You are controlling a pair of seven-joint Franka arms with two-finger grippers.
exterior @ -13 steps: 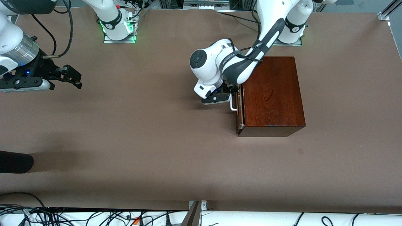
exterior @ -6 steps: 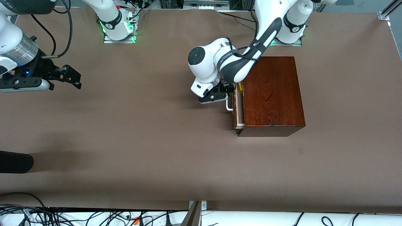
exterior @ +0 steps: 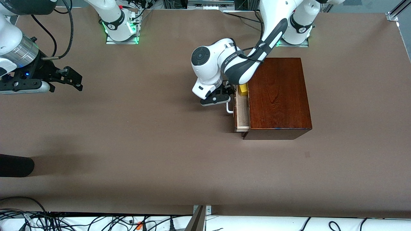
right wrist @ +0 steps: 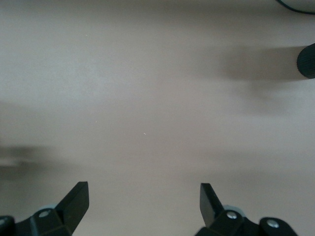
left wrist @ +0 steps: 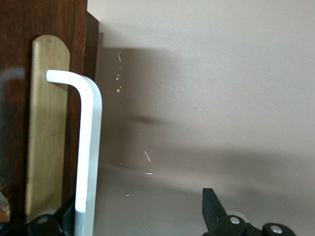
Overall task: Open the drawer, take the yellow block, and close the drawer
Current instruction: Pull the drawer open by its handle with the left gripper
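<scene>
I have the left gripper (exterior: 224, 96) hooked wide around the white U-shaped bar handle (left wrist: 88, 147), not clamped, with the glossy reddish-brown wooden drawer (exterior: 241, 112) partly out. One small bright yellow block (exterior: 243, 89) sits inside. The fingers could slip off the bar if I pull crooked. The right gripper (exterior: 69, 78) waits spread over bare table.
</scene>
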